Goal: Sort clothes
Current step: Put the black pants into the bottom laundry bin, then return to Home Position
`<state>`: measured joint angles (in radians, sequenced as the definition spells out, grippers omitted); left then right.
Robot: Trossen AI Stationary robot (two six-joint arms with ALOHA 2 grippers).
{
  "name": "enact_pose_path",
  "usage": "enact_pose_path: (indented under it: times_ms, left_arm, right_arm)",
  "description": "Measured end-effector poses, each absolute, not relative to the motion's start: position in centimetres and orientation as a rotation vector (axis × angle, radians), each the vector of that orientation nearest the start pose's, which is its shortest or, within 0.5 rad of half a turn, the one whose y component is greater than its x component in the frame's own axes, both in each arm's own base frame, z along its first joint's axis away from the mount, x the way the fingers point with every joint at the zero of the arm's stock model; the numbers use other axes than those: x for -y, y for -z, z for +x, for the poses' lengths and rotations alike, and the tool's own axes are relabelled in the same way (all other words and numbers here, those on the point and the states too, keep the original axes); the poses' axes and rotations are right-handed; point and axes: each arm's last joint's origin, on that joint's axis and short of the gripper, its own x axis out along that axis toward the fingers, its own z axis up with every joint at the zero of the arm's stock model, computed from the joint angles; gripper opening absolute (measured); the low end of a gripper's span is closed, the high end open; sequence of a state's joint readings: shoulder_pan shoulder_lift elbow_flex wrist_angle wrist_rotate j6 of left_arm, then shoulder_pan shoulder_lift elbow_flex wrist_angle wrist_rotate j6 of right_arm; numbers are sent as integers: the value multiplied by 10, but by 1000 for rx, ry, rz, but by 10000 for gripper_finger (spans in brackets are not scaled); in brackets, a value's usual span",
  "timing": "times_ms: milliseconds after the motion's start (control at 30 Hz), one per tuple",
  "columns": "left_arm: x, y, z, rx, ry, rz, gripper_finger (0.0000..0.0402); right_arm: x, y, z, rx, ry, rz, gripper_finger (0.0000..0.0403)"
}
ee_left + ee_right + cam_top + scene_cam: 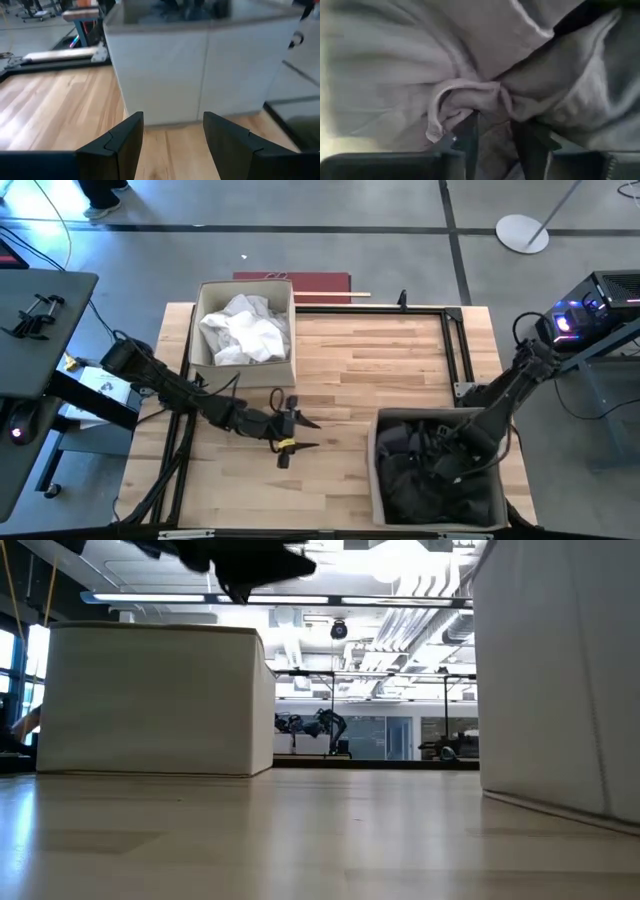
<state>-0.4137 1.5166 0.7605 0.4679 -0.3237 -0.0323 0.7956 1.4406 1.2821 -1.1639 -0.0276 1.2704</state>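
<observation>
Item: clothes, two lots. Pale pieces heaped in the far bin; dark pieces filling the near bin at my right. My right gripper is down inside the near bin, fingers set narrow around a grey fold with a stitched hem; whether they actually pinch it I cannot tell. My left gripper hangs over the bare table between the bins, fingers half open, nothing in them. Handling, as I judge it: light, limp, soft cloth, not fragile, prone to trail and snag on neighbours; best taken at a raised fold or hem, bunched, not at a flat spread. Brands, labels, writing: none readable on cloth or bins
</observation>
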Motion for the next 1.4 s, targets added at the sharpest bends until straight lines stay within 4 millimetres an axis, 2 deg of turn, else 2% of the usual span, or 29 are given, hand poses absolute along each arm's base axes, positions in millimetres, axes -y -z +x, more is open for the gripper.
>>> enact_pose_path:
  times_ms: [100,233,333,400,467,667,800,900,1033,1167,1400]
  left_arm:
    - [117,-231,287,-222,87,37,200]
    - [114,-257,271,-164,101,5,200]
    - [106,-267,254,-231,93,20,200]
    - [96,-271,241,-300,22,17,200]
    - [83,-271,229,-381,-78,7,200]
    - [45,-254,190,-696,-412,-55,200]
    - [27,-249,170,-753,-669,-58,200]
    - [19,-249,162,-765,-769,-66,200]
    - [15,-252,159,-758,-776,-73,200]
    - [13,-260,153,-727,-766,-95,200]
    - [20,-312,147,-543,-634,-154,200]
  right_arm:
    - [-186,-322,184,-1338,171,530,125]
    - [-186,-362,187,-1164,66,455,129]
    - [-184,-386,187,-968,60,339,129]
    - [-183,-394,188,-883,73,272,129]
    - [-181,-397,188,-842,80,211,129]
    - [-189,-391,200,-769,99,57,129]
    - [-197,-382,213,-764,99,-25,129]
    - [-199,-373,222,-794,98,-71,129]
    - [-200,-370,222,-846,53,-93,129]
    - [-199,-376,216,-835,32,-80,129]
    - [-190,-393,195,-793,3,-47,129]
